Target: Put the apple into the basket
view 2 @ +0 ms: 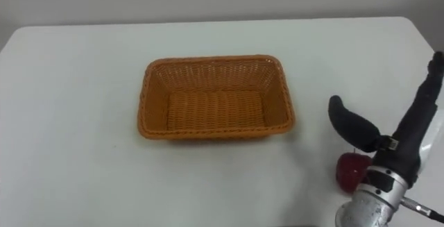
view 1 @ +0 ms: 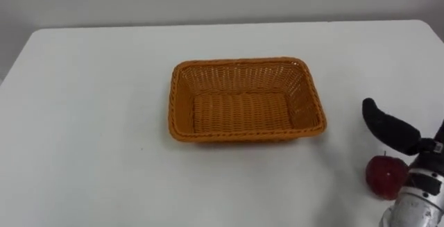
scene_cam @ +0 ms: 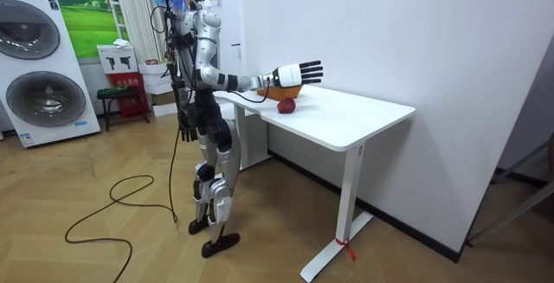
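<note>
readable text: none | red label (scene_cam: pixel 128 82) beside washing machine (scene_cam: pixel 43 67): print too small

Apple (view 1: pixel 386 176): one. Woven basket (view 1: pixel 243 109): one. White desk (view 1: pixel 90 116): one. Washing machines (scene_cam: pixel 43 97): two, stacked one above other, at room view's left. Stool (scene_cam: pixel 112 99): one, beside machines.

Wall (scene_cam: pixel 407 32): plain white.
Floor (scene_cam: pixel 104 257): herringbone wood.
Counter (scene_cam: pixel 346 120): white, set against wall.
Far corner: washing machine (scene_cam: pixel 43 84), green stool (scene_cam: pixel 112 94), pale curtain (scene_cam: pixel 137 6), landscape poster (scene_cam: pixel 82 19).
</note>
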You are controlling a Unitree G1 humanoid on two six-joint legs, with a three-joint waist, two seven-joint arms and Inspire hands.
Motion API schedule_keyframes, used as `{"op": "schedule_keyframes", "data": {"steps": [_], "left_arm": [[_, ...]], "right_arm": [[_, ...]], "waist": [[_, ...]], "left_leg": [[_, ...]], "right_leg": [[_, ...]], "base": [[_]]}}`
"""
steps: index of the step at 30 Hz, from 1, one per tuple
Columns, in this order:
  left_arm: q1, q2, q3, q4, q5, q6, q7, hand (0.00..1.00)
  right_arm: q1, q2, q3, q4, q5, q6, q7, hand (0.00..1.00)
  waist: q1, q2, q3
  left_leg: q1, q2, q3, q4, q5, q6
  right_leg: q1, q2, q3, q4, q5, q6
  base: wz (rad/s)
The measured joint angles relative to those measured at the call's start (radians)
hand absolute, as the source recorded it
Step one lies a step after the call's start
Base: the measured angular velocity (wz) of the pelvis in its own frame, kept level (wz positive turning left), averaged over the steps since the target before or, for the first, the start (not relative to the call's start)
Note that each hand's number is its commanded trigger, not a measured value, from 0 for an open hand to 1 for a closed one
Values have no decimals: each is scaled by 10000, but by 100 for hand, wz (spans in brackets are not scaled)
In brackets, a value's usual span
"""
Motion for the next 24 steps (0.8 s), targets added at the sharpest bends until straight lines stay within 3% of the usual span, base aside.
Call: {"op": "schedule_keyframes", "data": {"steps": [13, 20, 24], "left_arm": [[1, 73, -680, -5, -460, 8, -148, 0], [-10, 256, -971, -43, -606, 12, -99, 0], [6, 318, -1106, -80, -824, 12, -21, 0]], "right_arm": [[1043, 8, 936, 60, -2, 43, 896, 0], [1294, 5, 1134, 76, -11, 40, 1052, 0], [1302, -4, 1224, 446, -22, -192, 1046, 0]], "waist": [[-22, -18, 5], [-135, 11, 2], [-322, 5, -16]], "left_leg": [[304, 13, 89, -172, 0, -1], [302, 68, 244, -192, -2, -5], [320, 71, 272, -185, -2, -5]], "right_leg": [[190, 19, 79, -18, 2, 3], [160, 82, 257, -27, 75, 2], [161, 83, 264, -39, 93, 2]], "base": [[-2], [-7], [0]]}}
